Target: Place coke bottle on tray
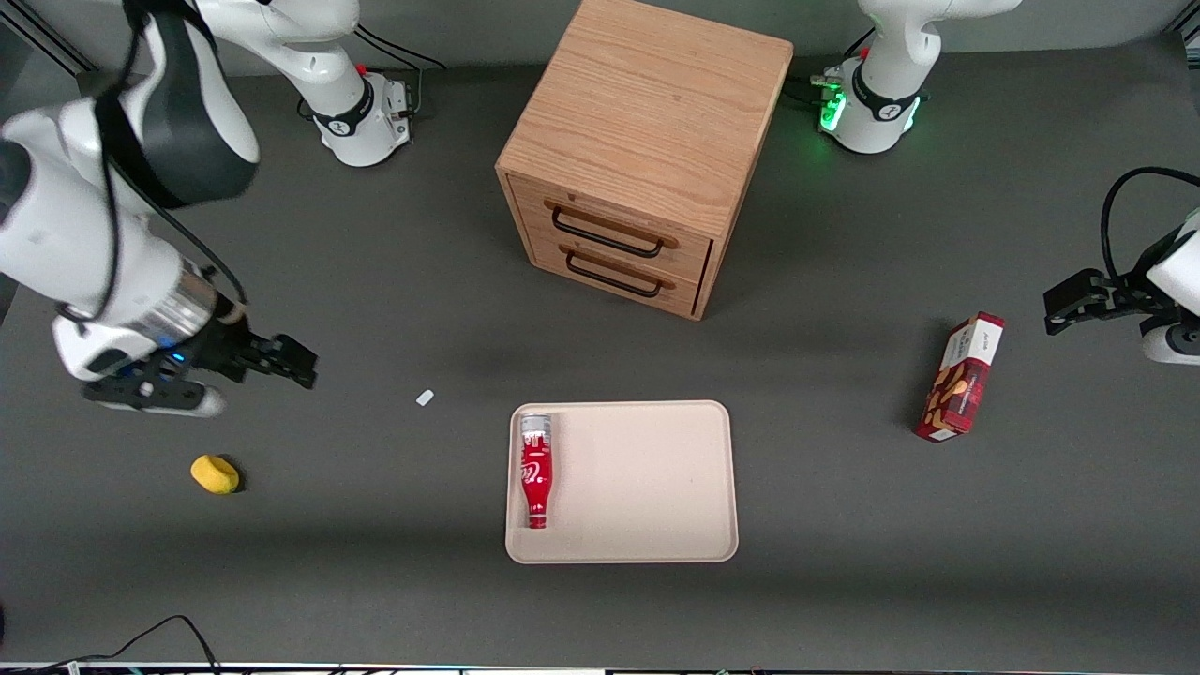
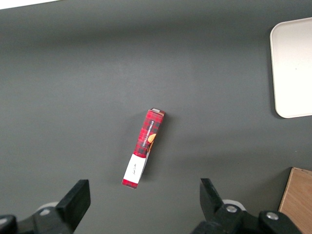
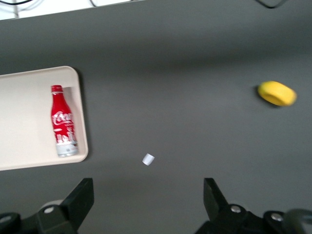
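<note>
While the coke bottle point(image 1: 535, 471) lies flat on the tray point(image 1: 647, 478), the jaws point(image 1: 281, 361) of the right arm hang above the bare worktop point(image 1: 375, 581), well apart from both and off toward the working arm's end. They stand wide open and hold nothing; in the right wrist view the two fingers point(image 3: 80, 197) are spread with only dark worktop point(image 3: 185, 73) between them.

The bottle point(image 3: 62, 129) rests just inside the tray point(image 3: 29, 117) rim on the edge that faces the jaws, lying lengthwise along that rim, its silvery base end pointing away from the front camera and its narrow red neck pointing toward it. It looks to be touching or almost touching the rim.

Between the jaws and the tray sits a small white scrap point(image 1: 425, 397) on the worktop, nearer the jaws than the bottle is; the same scrap point(image 3: 148, 159) shows just ahead of the open fingers. A yellow lump point(image 1: 215, 473) lies close to the jaws, nearer the front camera than they are, and it appears again point(image 3: 277, 93) in the wrist view.

Farther from the front camera than the tray stands a wooden drawer cabinet point(image 1: 647, 150) with two dark handles. A red snack box point(image 1: 961, 377) lies toward the parked arm's end of the worktop, well apart from the jaws.
</note>
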Robot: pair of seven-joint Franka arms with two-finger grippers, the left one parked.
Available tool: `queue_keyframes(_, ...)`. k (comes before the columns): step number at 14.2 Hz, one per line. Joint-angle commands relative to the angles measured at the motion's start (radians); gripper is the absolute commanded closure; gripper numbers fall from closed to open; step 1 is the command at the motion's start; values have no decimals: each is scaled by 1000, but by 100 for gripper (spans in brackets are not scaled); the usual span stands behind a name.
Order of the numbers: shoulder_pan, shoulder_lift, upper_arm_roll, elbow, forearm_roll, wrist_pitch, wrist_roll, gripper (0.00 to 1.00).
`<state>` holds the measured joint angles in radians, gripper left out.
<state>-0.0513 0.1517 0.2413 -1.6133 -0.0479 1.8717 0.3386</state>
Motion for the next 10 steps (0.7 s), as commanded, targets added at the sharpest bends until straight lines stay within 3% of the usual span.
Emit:
queue_keyframes(1, -48, -102, 4, -45, 20, -84, -76, 0)
queue_keyframes(5, -81, -173, 9, -39, 23, -236, -139, 0)
queue_keyframes(8, -110, -184, 9, -39, 86, -263, -185, 0)
queue_keyframes(10, -111, -179, 9, -39, 91, -256, -194, 0)
